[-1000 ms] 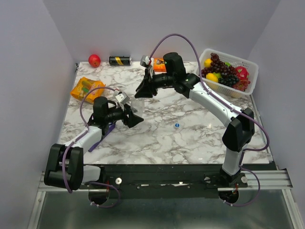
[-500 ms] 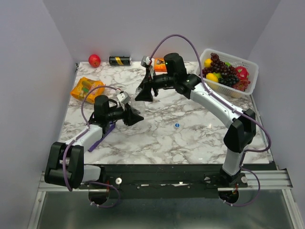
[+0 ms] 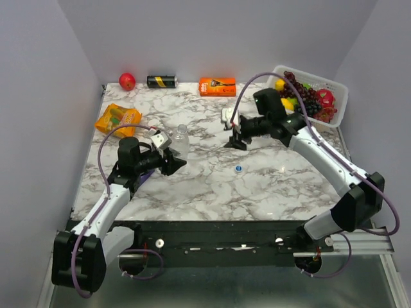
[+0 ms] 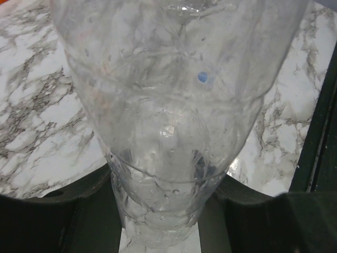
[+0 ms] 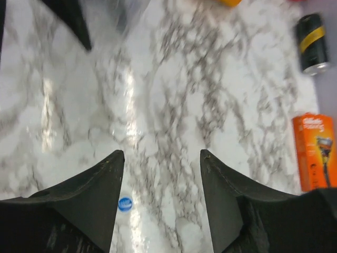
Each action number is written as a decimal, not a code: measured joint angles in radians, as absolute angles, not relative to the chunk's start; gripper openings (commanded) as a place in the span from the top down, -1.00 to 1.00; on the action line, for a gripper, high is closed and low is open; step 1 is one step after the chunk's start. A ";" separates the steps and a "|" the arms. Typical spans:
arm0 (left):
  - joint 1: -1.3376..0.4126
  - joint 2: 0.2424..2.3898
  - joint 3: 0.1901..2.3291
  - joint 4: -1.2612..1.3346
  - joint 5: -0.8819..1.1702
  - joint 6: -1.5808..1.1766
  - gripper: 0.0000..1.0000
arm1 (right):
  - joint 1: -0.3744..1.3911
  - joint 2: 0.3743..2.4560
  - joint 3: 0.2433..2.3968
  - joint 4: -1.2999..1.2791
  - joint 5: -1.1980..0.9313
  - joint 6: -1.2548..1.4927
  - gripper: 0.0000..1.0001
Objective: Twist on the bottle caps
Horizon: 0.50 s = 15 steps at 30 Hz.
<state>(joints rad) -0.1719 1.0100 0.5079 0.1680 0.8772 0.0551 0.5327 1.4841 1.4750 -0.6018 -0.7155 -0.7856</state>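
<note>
The marble table (image 3: 270, 186) carries everything but the bottle. The left hand (image 3: 174, 159) is closed on 1 clear bottle (image 3: 181, 138), which is held upright in the air left of the table's middle. In the left wrist view its 2 fingers (image 4: 79, 203) press the lower part of the bottle from both sides, and the bottle fills the space between them. This bottle wears no cap.

The right hand (image 3: 235, 142) hangs over the middle of the table, right of the bottle and apart from it. It is wide open and holds nothing; its wrist view shows marble and the blue cap between the fingers.

The blue cap (image 3: 238, 169) lies flat on the table, nearer the arm bases than the right hand, touching neither hand and well apart from the bottle.
</note>
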 measured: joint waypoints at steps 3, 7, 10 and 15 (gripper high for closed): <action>-0.172 0.967 0.508 0.140 0.809 0.068 1.00 | 0.543 1.539 1.345 -0.658 -0.666 -0.973 -0.28; -0.172 0.930 0.508 0.126 0.733 0.071 1.00 | 0.543 1.643 1.254 -0.699 -0.590 -1.148 -0.27; -0.172 0.916 0.508 0.124 0.695 0.062 1.00 | 0.542 1.698 1.237 -0.705 -0.542 -1.251 -0.29; -0.172 0.905 0.508 0.122 0.657 0.036 1.00 | 0.542 1.717 1.216 -0.706 -0.498 -1.382 -0.29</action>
<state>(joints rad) -0.1719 0.9051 0.5079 0.1219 0.6567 0.0360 0.5423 1.7172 1.2160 -0.7059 -0.4984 -1.3819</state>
